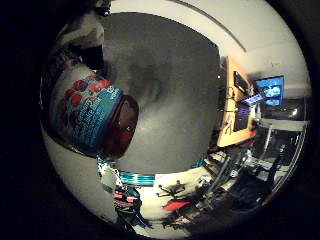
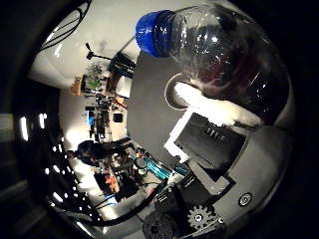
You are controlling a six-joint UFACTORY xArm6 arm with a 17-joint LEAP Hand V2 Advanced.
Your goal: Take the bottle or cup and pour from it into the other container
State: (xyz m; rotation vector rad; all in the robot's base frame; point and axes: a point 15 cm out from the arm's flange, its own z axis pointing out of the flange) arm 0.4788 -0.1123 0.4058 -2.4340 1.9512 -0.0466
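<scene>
The right hand (image 2: 209, 149) holds a clear plastic bottle (image 2: 229, 59) with a blue cap (image 2: 154, 32). A white finger (image 2: 214, 107) is curled against the side of the bottle, so the bottle lies between the fingers and the palm, very close to it. The label (image 1: 87, 112) of the bottle shows red berries on blue. Under the fingers is a grey table (image 1: 170, 90).

My fingers (image 2: 209, 107) wrap a clear bottle (image 2: 234, 55) with a blue cap (image 2: 153, 32), which fills the space at my palm. Below lies a broad grey table (image 1: 170, 90), bare across its middle. The bottle crowds one side. Beyond the far edge, a wooden desk (image 1: 235, 100) and chairs block passage.
</scene>
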